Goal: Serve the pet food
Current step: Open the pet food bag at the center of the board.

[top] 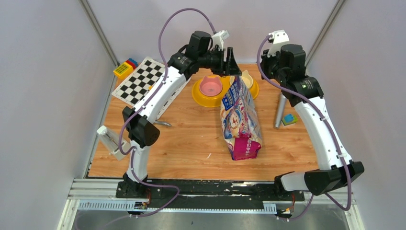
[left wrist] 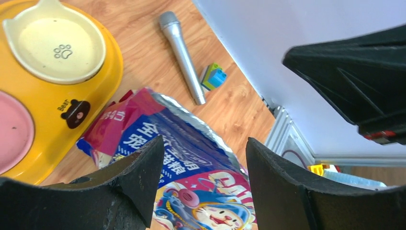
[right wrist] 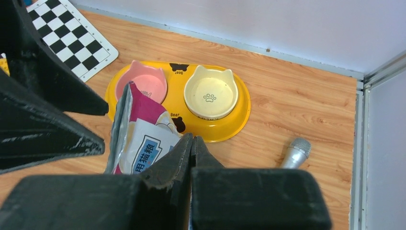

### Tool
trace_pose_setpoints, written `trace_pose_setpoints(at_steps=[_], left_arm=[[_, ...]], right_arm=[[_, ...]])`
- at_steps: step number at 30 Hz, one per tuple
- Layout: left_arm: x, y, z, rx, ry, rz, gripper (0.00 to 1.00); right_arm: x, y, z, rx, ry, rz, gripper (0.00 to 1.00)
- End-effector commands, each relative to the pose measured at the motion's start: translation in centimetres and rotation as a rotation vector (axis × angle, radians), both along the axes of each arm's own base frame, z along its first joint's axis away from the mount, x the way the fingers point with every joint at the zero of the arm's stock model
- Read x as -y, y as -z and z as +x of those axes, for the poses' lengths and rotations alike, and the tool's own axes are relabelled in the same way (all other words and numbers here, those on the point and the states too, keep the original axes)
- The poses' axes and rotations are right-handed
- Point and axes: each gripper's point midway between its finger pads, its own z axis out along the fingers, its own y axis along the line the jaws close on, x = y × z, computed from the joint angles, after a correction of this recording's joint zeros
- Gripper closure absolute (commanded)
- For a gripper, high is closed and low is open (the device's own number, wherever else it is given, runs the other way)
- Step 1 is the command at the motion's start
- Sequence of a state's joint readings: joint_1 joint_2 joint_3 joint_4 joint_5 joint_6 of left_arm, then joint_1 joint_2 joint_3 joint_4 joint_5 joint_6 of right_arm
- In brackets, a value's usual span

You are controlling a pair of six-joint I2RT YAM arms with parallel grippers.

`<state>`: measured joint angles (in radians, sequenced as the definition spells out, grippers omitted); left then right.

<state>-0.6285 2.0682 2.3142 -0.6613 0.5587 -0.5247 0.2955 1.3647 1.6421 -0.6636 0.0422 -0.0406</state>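
Note:
The pet food itself is hidden; only its glossy blue-and-pink cat bag (top: 240, 120) shows, standing upright on the wooden table. The bag's silver-lined top stands up in front of the yellow double-bowl feeder (top: 198, 98). My left gripper (top: 233, 67) hovers over that top end, open, with nothing between its fingers. In the left wrist view the bag (left wrist: 191, 143) stands below the left gripper (left wrist: 205, 140). My right gripper (right wrist: 193, 137) is shut and empty, raised above the bag (right wrist: 143, 143) and the feeder (right wrist: 239, 120). Both bowls, pink (right wrist: 143, 84) and cream (right wrist: 210, 96), look empty.
A silver microphone (top: 279, 112) and a small green-blue block (top: 288, 119) lie right of the bag. A checkerboard (top: 141, 81) and a yellow toy block (top: 124, 68) sit at the back left. A grey item (top: 163, 123) lies partly under the left arm.

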Motion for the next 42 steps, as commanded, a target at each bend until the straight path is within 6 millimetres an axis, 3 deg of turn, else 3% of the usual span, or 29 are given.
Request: trace_pose_setpoints(at_steps=[1, 5, 11, 13, 18, 21, 23, 29, 42], left_arm=[[-0.5, 0.2, 1.4, 0.043, -0.069, 0.043, 0.29], [-0.4, 1.0, 2.1, 0.034, -0.086, 0.059, 0.29], [0.2, 0.4, 1.9, 0.031, -0.06, 0.031, 0.3], [0.1, 0.6, 2.0, 0.031, -0.065, 0.037, 0.34], [-0.2, 0.8, 1.7, 0.017, -0.075, 0.047, 0.6], [-0.4, 0.7, 1.6, 0.018, -0.08, 0.049, 0.65], [-0.6, 0.4, 1.5, 0.023, -0.084, 0.049, 0.66], [-0.9, -0.2, 1.3, 0.031, -0.091, 0.044, 0.63], [-1.1, -1.5, 0.6, 0.044, -0.077, 0.027, 0.63]], right_arm=[[-0.2, -1.4, -0.8, 0.041, -0.013, 0.051, 1.0], [-0.6, -1.2, -1.3, 0.036, -0.035, 0.06, 1.0], [-0.6, -0.6, -1.5, 0.027, -0.042, 0.055, 1.0], [-0.6, -0.6, -1.6, 0.028, -0.043, 0.054, 1.0], [-0.7, -0.9, -1.5, 0.034, -0.049, 0.061, 1.0], [-1.2, -0.7, -1.1, 0.021, -0.064, 0.067, 1.0], [-1.7, -0.5, -0.9, 0.003, -0.076, 0.09, 0.98], [-4.2, 0.9, -0.6, -0.1, -0.164, 0.16, 0.77], [-6.7, 3.6, -0.1, -0.265, -0.26, 0.26, 0.74]])
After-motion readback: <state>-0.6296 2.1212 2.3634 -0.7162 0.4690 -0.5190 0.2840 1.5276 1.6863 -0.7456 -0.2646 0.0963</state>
